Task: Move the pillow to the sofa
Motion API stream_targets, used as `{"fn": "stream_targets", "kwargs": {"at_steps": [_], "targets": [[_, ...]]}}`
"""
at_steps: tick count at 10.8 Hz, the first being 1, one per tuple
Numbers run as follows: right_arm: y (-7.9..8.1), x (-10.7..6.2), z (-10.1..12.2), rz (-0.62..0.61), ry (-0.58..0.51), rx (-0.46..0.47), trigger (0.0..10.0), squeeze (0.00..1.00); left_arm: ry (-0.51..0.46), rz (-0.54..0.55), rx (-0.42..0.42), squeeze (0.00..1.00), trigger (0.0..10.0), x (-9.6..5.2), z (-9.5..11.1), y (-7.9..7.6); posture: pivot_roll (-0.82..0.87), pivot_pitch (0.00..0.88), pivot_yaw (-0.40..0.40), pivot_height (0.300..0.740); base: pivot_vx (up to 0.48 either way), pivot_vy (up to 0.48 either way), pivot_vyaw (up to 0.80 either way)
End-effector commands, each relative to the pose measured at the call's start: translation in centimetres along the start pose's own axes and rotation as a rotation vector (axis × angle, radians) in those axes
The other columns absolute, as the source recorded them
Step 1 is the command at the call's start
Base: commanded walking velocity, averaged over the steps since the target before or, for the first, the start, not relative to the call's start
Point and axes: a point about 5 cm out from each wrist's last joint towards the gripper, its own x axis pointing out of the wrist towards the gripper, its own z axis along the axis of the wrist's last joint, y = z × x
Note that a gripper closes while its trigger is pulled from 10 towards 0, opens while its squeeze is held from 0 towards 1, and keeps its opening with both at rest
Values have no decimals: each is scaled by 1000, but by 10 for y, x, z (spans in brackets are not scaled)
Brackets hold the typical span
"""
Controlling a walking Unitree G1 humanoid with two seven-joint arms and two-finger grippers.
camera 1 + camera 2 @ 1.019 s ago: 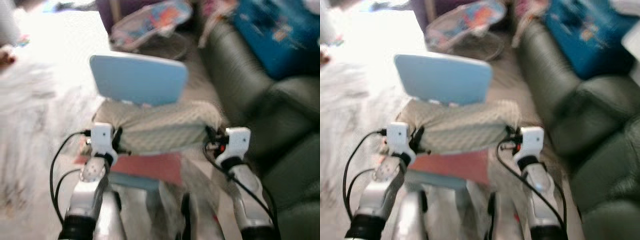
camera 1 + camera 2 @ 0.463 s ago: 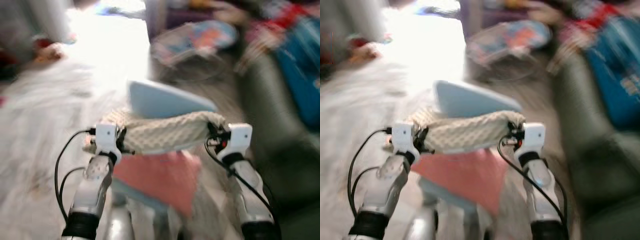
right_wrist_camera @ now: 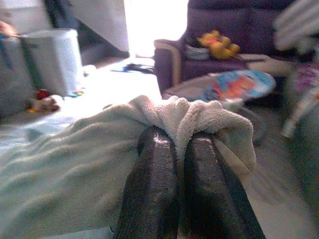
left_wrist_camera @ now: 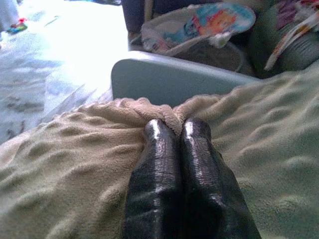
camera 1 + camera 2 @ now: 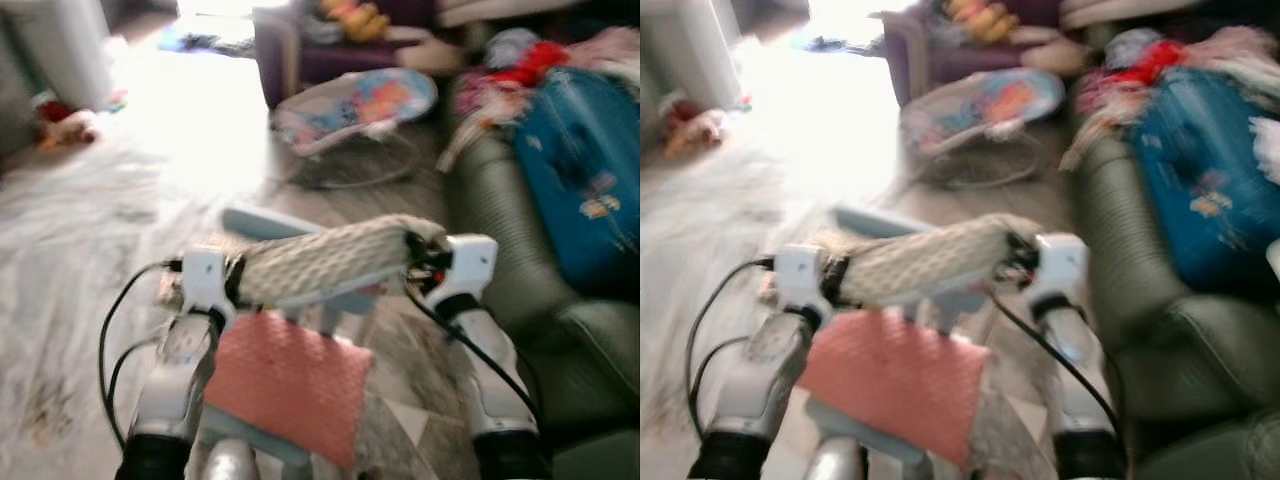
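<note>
Room: a cluttered living room, the head views blurred; bright light washes out the floor toward 11 o'clock.
Floor (image 5: pixel 90 260): pale and marbled on the robot's left, greyer in the middle.
Sofa (image 5: pixel 500 250): dark green leather, running along the right side from 1 to 4 o'clock, with a blue bag (image 5: pixel 580 190) and a heap of red and pale clothes (image 5: pixel 520 70) on it.
Armchair (image 3: pixel 239 20): dark purple, at 12 o'clock far back, with a yellow soft toy (image 3: pixel 217 42) on its seat.
Baby bouncer (image 5: pixel 350 110): pale with a bright printed seat, on the floor at 12 o'clock, between the armchair and the robot.
Chair (image 4: pixel 174 82): light blue, just beyond the pillow; a pink cloth (image 5: pixel 285 385) lies on its seat below the arms.
White bin (image 3: pixel 55 59): at 10 o'clock by the wall, a small toy (image 5: pixel 65 125) on the floor beside it.
Pillow (image 5: pixel 330 262): cream, bumpy fleece, held up in the air between the two arms, well short of the sofa, its right end slightly higher.
Left end effector (image 4: pixel 175 132): fingers pressed together, pinching a fold at the pillow's left end.
Right end effector (image 3: pixel 180 142): fingers closed tight on a bunched fold at the pillow's right end.
</note>
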Motion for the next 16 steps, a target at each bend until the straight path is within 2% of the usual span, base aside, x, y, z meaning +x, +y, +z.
{"fn": "stream_targets", "kwargs": {"at_steps": [1, 7, 10, 16], "targets": [[-10, -6, -2, -40, 14, -11, 10000, 0, -30, -55, -3, 0, 10000, 3, 8, -14, 9, 0, -45, 740, 0, 0, 0], [-13, -12, -7, -76, 47, -6, 10000, 0, -14, -108, -17, 0, 10000, -2, 7, -19, 1, 0, -41, 740, 0, 0, 0], [-17, -13, -9, -110, 63, 30, 10000, 0, -1, -119, -20, 0, 10000, -3, 6, -20, -1, 0, -36, 740, -251, 0, 0], [-20, -11, -10, -125, 69, 19, 10000, 0, 5, -134, -13, 0, 10000, 0, 8, -21, -3, 0, -29, 740, -288, 0, 0]]}}
